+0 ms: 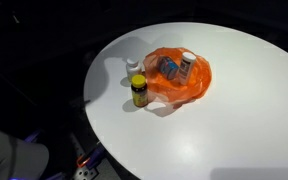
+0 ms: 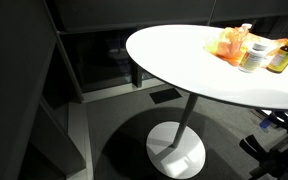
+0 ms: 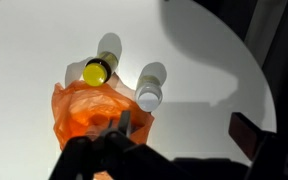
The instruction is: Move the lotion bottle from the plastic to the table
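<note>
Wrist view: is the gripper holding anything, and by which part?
Nothing seems held: the gripper hangs above the plastic, clear of everything on it.

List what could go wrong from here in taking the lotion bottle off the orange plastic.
1. The orange plastic is loose and crumpled; it may lift or drag along with anything pulled from it.
2. The containers on it stand close together; a neighbour could be knocked over or grasped by mistake.
3. The yellow-lidded jar and the white bottle stand right by the plastic's edge; a sideways move could topple them.
</note>
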You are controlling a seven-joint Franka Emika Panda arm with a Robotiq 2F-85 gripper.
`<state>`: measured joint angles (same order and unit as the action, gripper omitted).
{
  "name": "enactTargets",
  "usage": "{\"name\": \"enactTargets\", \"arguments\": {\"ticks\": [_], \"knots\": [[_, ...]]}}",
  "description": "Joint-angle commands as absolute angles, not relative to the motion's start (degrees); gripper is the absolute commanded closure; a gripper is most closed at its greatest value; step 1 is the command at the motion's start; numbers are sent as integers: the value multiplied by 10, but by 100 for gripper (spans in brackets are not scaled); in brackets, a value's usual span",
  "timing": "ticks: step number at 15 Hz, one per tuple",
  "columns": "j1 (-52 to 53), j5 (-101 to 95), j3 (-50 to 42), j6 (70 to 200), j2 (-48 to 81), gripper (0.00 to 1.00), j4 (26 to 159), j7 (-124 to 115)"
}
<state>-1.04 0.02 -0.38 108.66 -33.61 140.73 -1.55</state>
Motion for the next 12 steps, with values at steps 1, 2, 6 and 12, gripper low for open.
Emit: {"name": "enactTargets", "arguments": {"ticks": [1,2,6,12], "knots": [[-29,-17,-18,1086,-296,0,1360,-9],[-34,-20,-24,1088,-284,0,1348,-7],[-51,-28,-46,1103,-227,0,1300,0],[-65,-22,-78,1132,-124,0,1223,36]]}}
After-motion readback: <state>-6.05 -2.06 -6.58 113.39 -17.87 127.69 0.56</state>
